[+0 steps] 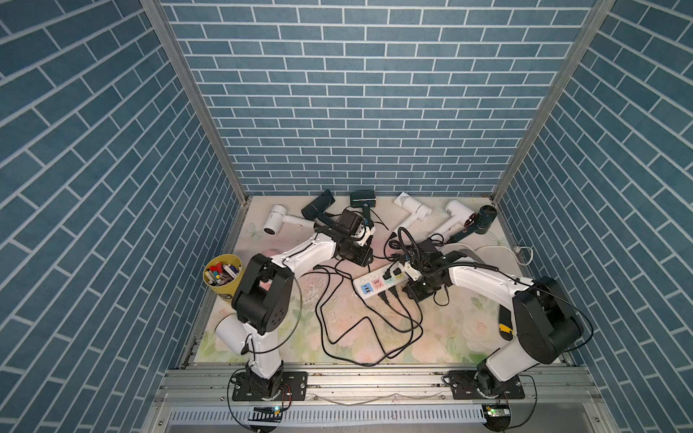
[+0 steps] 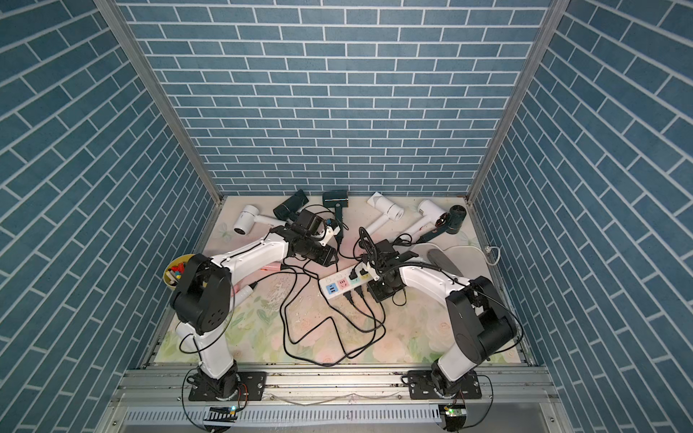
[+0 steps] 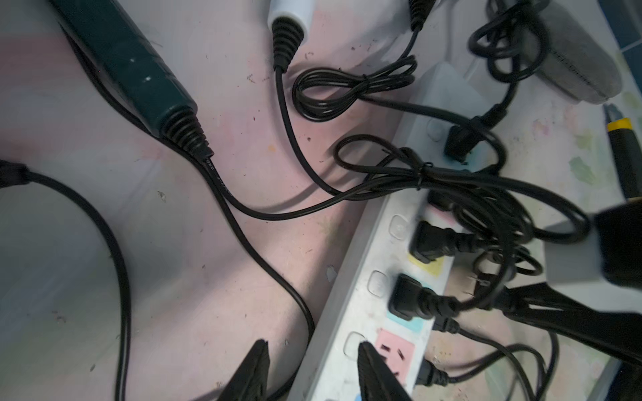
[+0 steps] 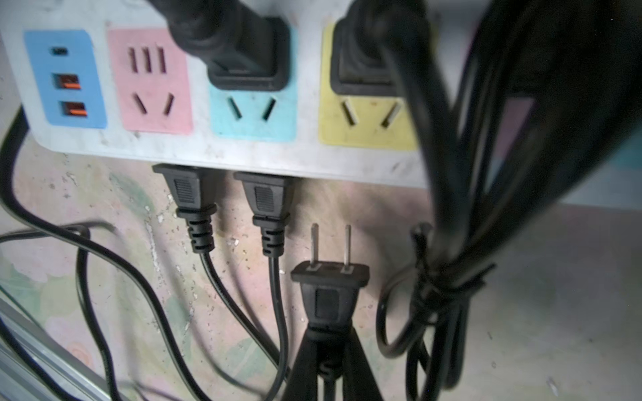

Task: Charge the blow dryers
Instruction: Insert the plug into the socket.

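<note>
The blow dryers lie along the far side of the table [image 1: 461, 337], close to the back wall: a white dryer [image 1: 277, 219], a dark dryer [image 1: 318, 204], a dark green dryer [image 1: 363, 198], a second white dryer [image 1: 412, 206], a third white dryer [image 1: 458, 210] and a second dark dryer [image 1: 486, 219] at the right end, their black cords trailing toward the middle. A white power strip [image 4: 305, 156] lies near the middle of the table between the two arms. Its pink socket [image 4: 149, 80] is empty, its teal socket [image 4: 253, 114] and yellow socket [image 4: 364, 121] each hold a black plug, and two more plugs sit in its side edge. The ports of its blue panel [image 4: 64, 76] hold nothing. The right jaws are clamped on the neck of a loose plug [image 4: 330, 291], whose two prongs point at the strip's side edge and stop just short of it, with a tied cord bundle [image 4: 448, 277] hanging beside it. The left jaws stand apart and grip nothing: one fingertip [image 3: 371, 368] hovers over the pink socket and the other sits over bare table. At the left edge of the table, beside the left arm, a yellow cup [image 1: 225, 292] is full of small red, white and blue pieces too small to name
</note>
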Action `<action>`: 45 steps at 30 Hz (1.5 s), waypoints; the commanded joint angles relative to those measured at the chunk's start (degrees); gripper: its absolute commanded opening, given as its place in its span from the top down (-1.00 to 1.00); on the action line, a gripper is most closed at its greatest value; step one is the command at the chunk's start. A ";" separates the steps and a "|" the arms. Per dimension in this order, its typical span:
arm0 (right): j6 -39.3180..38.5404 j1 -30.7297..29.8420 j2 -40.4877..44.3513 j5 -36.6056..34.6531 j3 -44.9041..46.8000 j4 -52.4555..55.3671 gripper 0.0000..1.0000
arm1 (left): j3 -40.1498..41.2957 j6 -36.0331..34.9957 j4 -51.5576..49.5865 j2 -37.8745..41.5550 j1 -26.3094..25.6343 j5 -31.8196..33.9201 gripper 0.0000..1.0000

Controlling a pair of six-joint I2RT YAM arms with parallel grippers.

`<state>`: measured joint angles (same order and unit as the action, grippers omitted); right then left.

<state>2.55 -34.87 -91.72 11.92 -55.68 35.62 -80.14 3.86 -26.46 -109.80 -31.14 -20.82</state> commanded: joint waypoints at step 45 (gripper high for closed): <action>-14.59 4.98 -2.20 3.61 -0.17 -5.62 1.00 | -10.97 6.23 2.04 -18.54 -2.59 -13.68 0.16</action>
<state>-7.97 -30.48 -93.86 13.78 -54.54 31.27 -90.89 11.05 -21.58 -126.23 -33.45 -34.48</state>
